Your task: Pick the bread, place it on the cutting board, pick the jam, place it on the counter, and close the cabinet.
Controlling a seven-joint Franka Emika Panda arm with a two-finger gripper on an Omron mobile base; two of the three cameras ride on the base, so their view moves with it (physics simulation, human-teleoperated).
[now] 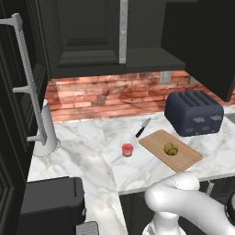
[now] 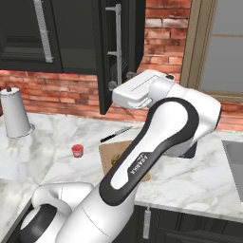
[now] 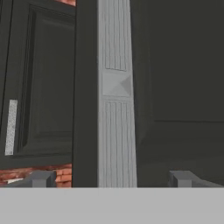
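The bread (image 1: 171, 148), a golden-brown bun, rests on the wooden cutting board (image 1: 183, 158), which the arm partly hides in the right base view. The red jam jar (image 1: 127, 149) (image 2: 77, 150) stands upright on the marble counter (image 1: 82, 151) to the left of the board. The black upper cabinet (image 1: 87, 32) has its right door swung open. My gripper (image 2: 120, 80) (image 3: 113, 179) is open, raised at the right door (image 2: 102, 57). In the hand view the door's silver bar handle (image 3: 116, 87) runs between my fingertips (image 3: 41, 178), with nothing gripped.
A dark blue toaster (image 1: 194, 112) sits behind the board, and a black knife (image 1: 143, 127) lies between it and the jar. A grey cylinder (image 1: 44, 133) stands at the left. The left cabinet door (image 1: 13, 92) is shut. A sink (image 2: 235, 156) lies at the right.
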